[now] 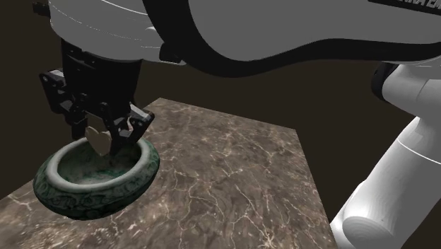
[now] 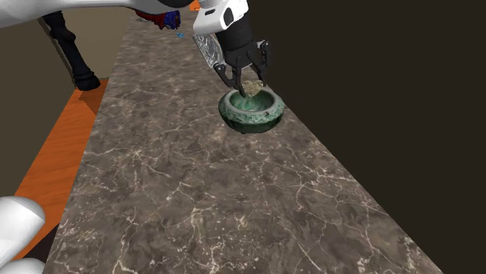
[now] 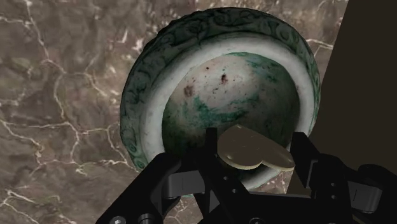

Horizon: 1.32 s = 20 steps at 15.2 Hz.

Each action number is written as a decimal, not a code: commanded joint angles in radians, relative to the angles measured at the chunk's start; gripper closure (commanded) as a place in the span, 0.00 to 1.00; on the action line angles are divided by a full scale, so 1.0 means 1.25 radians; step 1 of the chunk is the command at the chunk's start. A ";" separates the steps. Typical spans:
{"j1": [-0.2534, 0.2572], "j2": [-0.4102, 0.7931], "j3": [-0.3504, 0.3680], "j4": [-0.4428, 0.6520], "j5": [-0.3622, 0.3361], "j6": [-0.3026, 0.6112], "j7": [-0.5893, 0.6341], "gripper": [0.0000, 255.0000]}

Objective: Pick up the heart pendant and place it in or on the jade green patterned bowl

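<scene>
Now my pincer (image 1: 106, 133) is clenched on the pale heart pendant (image 1: 100, 141), with the green patterned bowl (image 1: 79, 201) just beneath it on the marble table (image 1: 233, 177).

A brown marbled counter (image 2: 195, 194) with pale veins runs long and narrow through the second exterior view. Along its left side lies an orange wooden floor (image 2: 54, 156), where a black leg (image 2: 76, 58) stands. Small red and blue things (image 2: 162, 17), too far off to name, sit at the counter's far end. A plain dark brown area (image 2: 374, 93) lies along its right side.
</scene>
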State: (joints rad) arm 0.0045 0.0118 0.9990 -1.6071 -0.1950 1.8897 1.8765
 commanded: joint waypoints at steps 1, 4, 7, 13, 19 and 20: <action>-0.001 -0.003 -0.001 -0.004 0.003 0.003 -0.001 1.00; -0.001 -0.003 -0.001 -0.004 0.003 0.003 -0.001 1.00; -0.001 -0.003 -0.001 -0.004 0.003 0.003 -0.001 0.00; -0.001 -0.010 -0.001 0.017 0.010 -0.021 -0.006 0.00; 0.002 -0.017 0.003 0.085 0.018 -0.093 -0.013 0.00; 0.002 -0.017 0.003 0.085 0.018 -0.093 -0.013 0.00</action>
State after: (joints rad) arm 0.0070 -0.0101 1.0025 -1.5028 -0.1726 1.7753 1.8612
